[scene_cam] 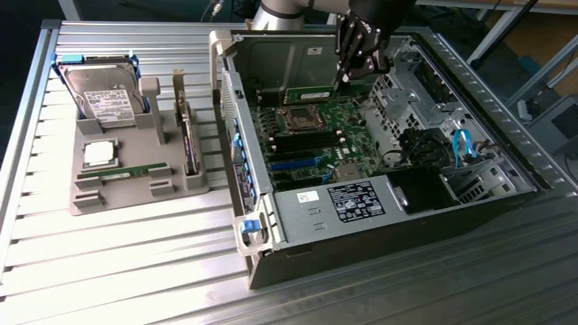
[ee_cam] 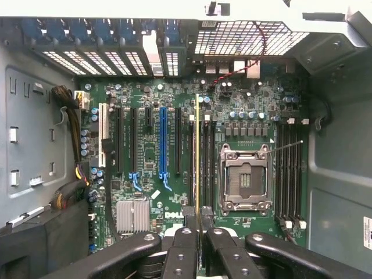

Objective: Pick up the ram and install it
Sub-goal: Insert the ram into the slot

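Jaws are clamped narrow on the ram point(ee_cam: 197, 151), a thin green stick seen edge-on. Its long axis is lined up with the motherboard's point(ee_cam: 256, 104) black slots point(ee_cam: 289, 168).

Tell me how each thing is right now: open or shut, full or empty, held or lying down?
tool: shut on the ram.
ram: held on edge over the motherboard.
computer case: lying down, side open.
processor socket: empty.
processor chip: lying flat in the grey tray.
hard drive: propped up in the grey tray.
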`<state>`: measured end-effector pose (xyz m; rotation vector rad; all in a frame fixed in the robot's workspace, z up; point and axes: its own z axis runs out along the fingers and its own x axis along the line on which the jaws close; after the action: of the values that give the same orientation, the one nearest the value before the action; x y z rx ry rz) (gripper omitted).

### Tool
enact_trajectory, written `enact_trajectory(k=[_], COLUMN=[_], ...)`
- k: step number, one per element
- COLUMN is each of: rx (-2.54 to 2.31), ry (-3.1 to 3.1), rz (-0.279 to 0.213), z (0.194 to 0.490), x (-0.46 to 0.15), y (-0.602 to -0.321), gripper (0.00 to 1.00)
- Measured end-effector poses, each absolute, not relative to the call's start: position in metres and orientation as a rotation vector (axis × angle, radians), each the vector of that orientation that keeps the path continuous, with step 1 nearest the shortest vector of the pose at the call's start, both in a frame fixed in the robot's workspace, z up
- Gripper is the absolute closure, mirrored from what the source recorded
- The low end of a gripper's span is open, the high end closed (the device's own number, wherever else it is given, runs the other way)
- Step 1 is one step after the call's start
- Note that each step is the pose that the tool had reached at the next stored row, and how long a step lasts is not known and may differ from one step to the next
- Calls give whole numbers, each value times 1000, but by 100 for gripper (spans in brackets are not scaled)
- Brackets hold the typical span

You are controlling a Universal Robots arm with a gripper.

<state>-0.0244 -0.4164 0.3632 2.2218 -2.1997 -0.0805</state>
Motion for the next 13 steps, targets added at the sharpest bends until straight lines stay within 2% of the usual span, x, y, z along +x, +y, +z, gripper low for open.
enact_trajectory(k=[13], rx=[2222], ry=[-2200], rz=[-80], z=[359], x=[-24], y=[-416], gripper=[87])
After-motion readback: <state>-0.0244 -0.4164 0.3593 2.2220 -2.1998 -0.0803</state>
